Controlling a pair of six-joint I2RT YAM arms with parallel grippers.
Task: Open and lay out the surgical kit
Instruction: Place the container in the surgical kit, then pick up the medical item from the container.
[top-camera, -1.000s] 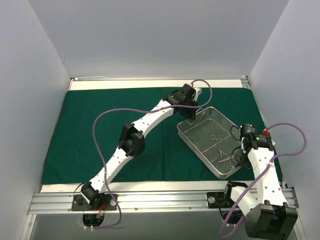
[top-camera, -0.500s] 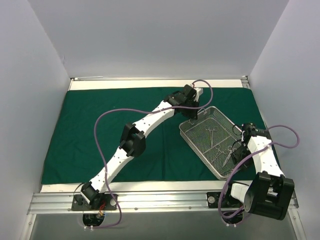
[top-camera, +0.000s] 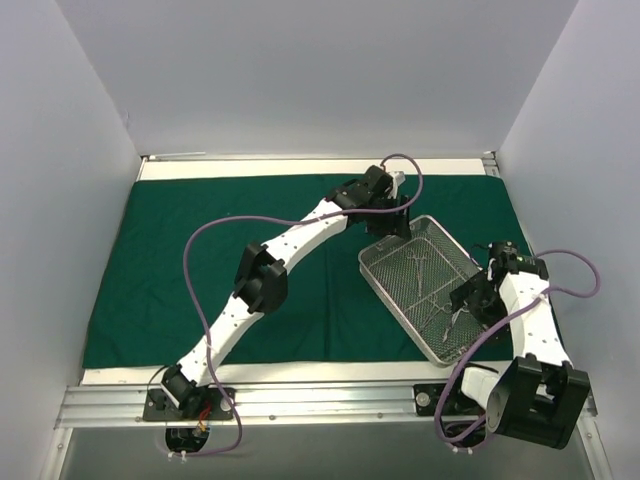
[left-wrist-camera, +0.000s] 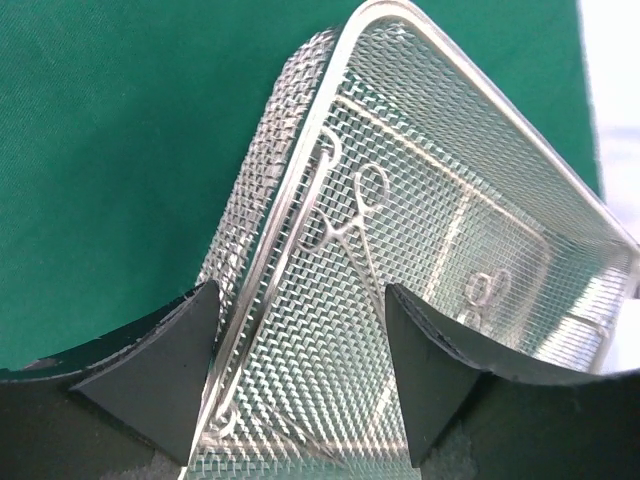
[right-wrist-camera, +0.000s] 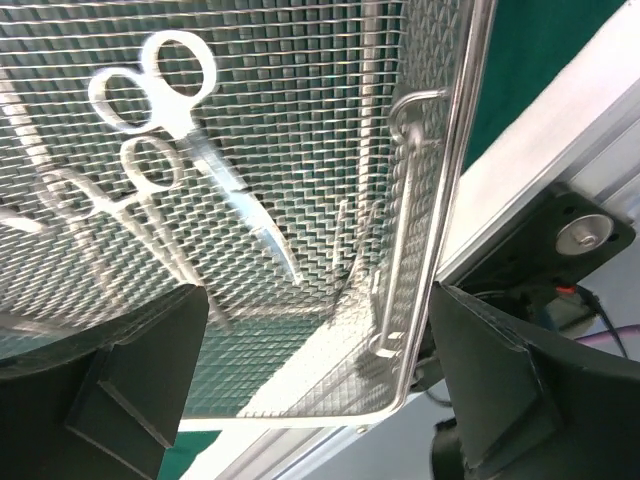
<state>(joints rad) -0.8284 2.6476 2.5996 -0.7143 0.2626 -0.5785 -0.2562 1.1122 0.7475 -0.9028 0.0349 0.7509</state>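
**Cloth.** The dark green cloth wrap (top-camera: 200, 270) lies opened and flat on the table (top-camera: 300, 372), spanning the middle of the top view from left to right. I judge that it serves as the working field for the rest of the kit.

**Tray.** The wire-mesh tray (top-camera: 393, 303) rests on the cloth right of centre in the top view. It sits diagonally, with one corner toward the upper middle and another toward the lower right. The scissor-handled instruments (right-wrist-camera: 212, 160) lie loose on its mesh floor, none of them on the cloth yet.

**Left gripper.** My left gripper (left-wrist-camera: 301, 300) is at the tray's upper corner. Its jaws stand apart and straddle the rim, which runs up between them closer to the finger at the lower left of the wrist view. Nothing is clamped.

**Right gripper.** My right gripper (right-wrist-camera: 318, 295) is at the opposite end, at the lower right of the top view. Its jaws are spread wide over the mesh beside the drop handle (right-wrist-camera: 405, 220) and hold nothing.

**Reason for the posture.** One gripper at each end suits a level, two-handed carry, which keeps loose instruments from sliding. With both sets of jaws parted and the tray bearing on the cloth, I judge the tray placed.

**Remaining work.** The instruments are to be taken out and set on the open cloth at the left
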